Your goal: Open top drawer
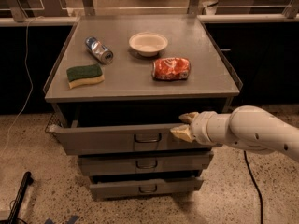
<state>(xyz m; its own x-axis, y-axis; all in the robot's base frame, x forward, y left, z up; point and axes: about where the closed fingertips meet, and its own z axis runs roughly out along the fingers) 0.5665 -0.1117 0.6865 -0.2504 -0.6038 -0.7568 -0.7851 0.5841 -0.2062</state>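
The top drawer [112, 140] is the widest grey drawer, right under the cabinet top, with a small bracket handle [147, 138] at its centre. It stands pulled out a little, with a dark gap above its front. My gripper [185, 126] is at the top edge of the drawer front, to the right of the handle. Its two cream fingers [181, 133] are apart, one behind the front panel and one before it. The white arm [252, 132] comes in from the right.
Two narrower grey drawers [145, 163] sit below. On the cabinet top [140, 80] lie a green-yellow sponge [84, 75], a tipped can [98, 49], a white bowl [148, 43] and a red soda can [171, 68]. A black cable [250, 181] runs on the floor at right.
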